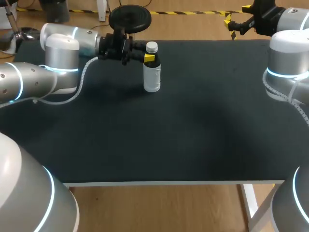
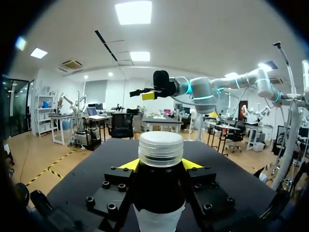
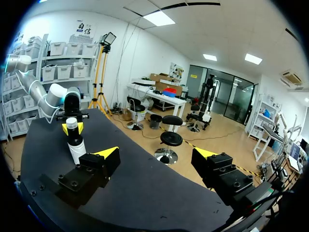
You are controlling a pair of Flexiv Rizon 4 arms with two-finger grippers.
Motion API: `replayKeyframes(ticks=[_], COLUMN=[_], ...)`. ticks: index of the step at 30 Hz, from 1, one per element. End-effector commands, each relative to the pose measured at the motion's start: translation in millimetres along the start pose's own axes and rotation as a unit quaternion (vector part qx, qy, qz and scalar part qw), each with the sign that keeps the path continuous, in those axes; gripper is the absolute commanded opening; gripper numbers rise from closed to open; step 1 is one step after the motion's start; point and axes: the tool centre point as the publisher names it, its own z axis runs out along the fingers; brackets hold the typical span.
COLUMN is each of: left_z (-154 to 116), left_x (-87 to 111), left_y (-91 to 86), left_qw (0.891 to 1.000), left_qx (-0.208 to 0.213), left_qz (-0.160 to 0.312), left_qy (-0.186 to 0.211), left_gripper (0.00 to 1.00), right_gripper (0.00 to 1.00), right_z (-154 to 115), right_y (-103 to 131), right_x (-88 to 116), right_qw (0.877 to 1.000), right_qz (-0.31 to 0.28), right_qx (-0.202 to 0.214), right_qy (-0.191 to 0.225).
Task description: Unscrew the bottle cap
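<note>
Left arm (image 1: 34,79) comes in from the left edge and lies along the far side of the table (image 1: 193,135). Left gripper (image 1: 147,58) is clamped on the neck of the bottle (image 1: 152,79). In the left wrist view my yellow tips (image 2: 129,164) sit against it from both sides, just under the cap (image 2: 161,148).

The bottle stands upright on the table, far side, left of middle. It is dark at the shoulder with a white label below. The cap is white and ribbed, and sits on the neck.

Right arm (image 1: 286,63) is at the right edge, well apart from the bottle. Right gripper (image 1: 236,19) is raised beyond the table's far right corner. Its fingers are spread wide and it holds nothing; the right wrist view looks across the table toward the bottle.
</note>
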Motion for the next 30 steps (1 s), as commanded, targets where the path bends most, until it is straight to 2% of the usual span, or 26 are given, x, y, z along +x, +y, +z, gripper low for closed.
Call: replayKeyframes(ticks=[1,30], left_z=[-0.1,-9.1], left_x=[-3.7,-3.0], left_y=[0.3,-1.6], left_qw=[1.000,1.000], left_qx=[0.002,0.005], left_qz=[0.002,0.004], left_qy=[0.003,-0.006], left_gripper=[0.00,0.00], right_gripper=[1.00,1.00], right_z=[-0.2,-0.2], right_y=[0.5,0.5], right_x=[-0.1,-0.1], right_qw=[1.000,1.000], right_qz=[0.000,0.000], right_qx=[0.001,0.001], right_qy=[0.000,0.000])
